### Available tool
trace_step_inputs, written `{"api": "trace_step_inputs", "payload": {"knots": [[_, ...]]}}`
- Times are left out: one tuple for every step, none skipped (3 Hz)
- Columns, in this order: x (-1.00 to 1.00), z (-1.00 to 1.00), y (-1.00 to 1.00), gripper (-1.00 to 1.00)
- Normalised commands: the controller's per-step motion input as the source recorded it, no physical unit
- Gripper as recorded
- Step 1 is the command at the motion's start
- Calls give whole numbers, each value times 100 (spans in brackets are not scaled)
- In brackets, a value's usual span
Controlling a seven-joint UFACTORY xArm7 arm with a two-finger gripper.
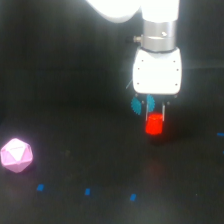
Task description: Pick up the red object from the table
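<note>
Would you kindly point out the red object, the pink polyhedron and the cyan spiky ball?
red object (154, 125), exterior view, front face.
pink polyhedron (16, 155), exterior view, centre facet.
cyan spiky ball (136, 104), exterior view, visible left edge.

My table (75, 150) is dark, nearly black, with small blue marks (87, 191). On it sit a pink polyhedron (16, 155) (the exterior view's left) and the red object (154, 125).

This looks like a robot test setup in a lab: a white robot arm (156, 35) hangs over a bare, nearly black bench (75, 150) with small blue marks (87, 191), and only a few small test props, such as a pink polyhedron (16, 155), lie on it
</note>
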Motion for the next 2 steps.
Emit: {"api": "trace_step_inputs", "payload": {"knots": [[33,100,43,-100],[34,97,42,-98]]}}
